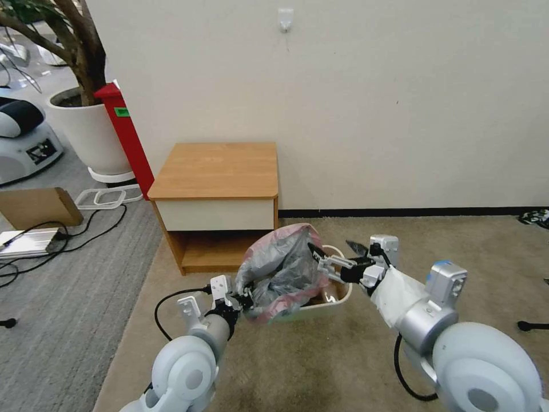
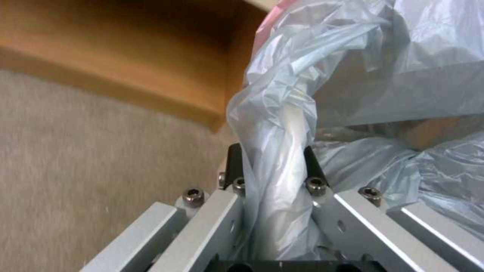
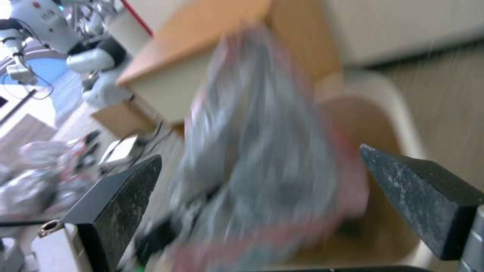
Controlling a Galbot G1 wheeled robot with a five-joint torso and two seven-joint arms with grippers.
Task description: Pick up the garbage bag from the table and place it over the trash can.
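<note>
Head view: I see the bag [image 1: 280, 269] bunched over the can [image 1: 326, 306].
Left gripper [image 1: 245, 301]: clamped on bag, at can's 8 o'clock.
Right gripper [image 1: 334, 257]: spread wide, at 2 o'clock.

One thin, crinkly, translucent grey plastic garbage bag [image 1: 283, 269] with a pink-red rim band. One small cream-beige plastic trash can [image 1: 334, 303]. One small square light-brown wooden table [image 1: 220, 169] with a cream-white drawer front. Two grippers: the left gripper [image 1: 243, 298] and the right gripper [image 1: 334, 256]. One large white plant pot [image 1: 91, 134].
</note>
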